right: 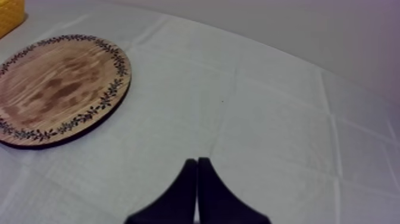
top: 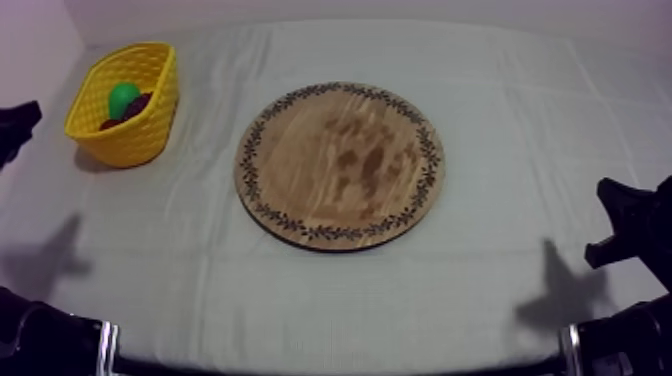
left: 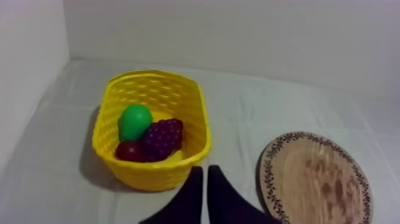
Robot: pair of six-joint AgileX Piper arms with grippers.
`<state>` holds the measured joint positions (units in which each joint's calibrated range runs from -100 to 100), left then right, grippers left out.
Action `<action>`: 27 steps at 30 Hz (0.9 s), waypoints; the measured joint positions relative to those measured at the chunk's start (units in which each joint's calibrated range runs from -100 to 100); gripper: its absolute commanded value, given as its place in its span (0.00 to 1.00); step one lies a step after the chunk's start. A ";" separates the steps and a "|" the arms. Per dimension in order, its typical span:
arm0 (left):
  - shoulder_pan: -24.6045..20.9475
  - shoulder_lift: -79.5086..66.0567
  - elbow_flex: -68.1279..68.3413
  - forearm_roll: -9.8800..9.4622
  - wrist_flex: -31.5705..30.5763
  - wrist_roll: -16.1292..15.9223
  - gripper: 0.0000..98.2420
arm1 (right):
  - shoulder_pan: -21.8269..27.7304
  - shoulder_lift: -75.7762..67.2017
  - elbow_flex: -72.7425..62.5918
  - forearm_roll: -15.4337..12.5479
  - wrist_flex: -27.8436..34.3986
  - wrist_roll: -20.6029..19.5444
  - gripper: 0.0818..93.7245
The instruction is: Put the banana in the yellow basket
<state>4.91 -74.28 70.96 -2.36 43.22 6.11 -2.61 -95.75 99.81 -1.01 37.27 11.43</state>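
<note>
The round wooden board point(top: 340, 165) with its patterned rim lies mid-table, and nothing rests on it. At the far left stands the yellow basket point(top: 150, 125). It holds a green pear point(left: 134, 121), a bunch of purple grapes point(left: 161, 137) and a small red fruit point(left: 128, 151). A pale yellow patch shows under the grapes; I cannot tell what it is. My left gripper point(left: 202, 171) is shut on nothing, high in the air, left of the basket. My right gripper point(right: 196, 162) is shut on nothing over bare cloth, right of the board point(right: 59, 89).
Grey-white cloth covers the table. My left arm point(top: 15, 125) sits at the table's left edge beside the basket, my right arm point(top: 630, 225) at the right edge. A wall rises behind the basket and along the far side.
</note>
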 measured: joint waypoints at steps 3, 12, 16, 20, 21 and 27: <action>-1.30 -5.24 6.11 0.02 -2.92 0.75 0.00 | 0.00 0.00 0.00 0.00 0.00 0.00 0.00; -3.31 -19.13 21.39 -0.51 -4.52 0.44 0.00 | 0.00 0.00 0.00 0.00 0.00 0.00 0.00; -3.60 -23.65 25.86 -0.26 -5.49 -0.18 0.00 | 0.00 0.00 0.00 0.00 -0.09 0.00 0.00; -4.22 -25.18 27.73 -0.05 -6.87 -1.59 0.00 | 0.00 0.00 0.00 0.00 -0.02 -0.03 0.00; -4.29 -25.33 27.90 -0.05 -7.27 -2.06 0.00 | 0.00 0.00 0.00 0.00 -0.02 -0.07 0.00; -4.41 -25.42 28.20 0.00 -7.92 -1.74 0.00 | 0.00 0.00 0.00 0.00 -0.02 -0.10 0.00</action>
<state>0.50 -99.70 99.16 -2.36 35.31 4.37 -2.61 -95.75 99.81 -1.01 37.25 11.32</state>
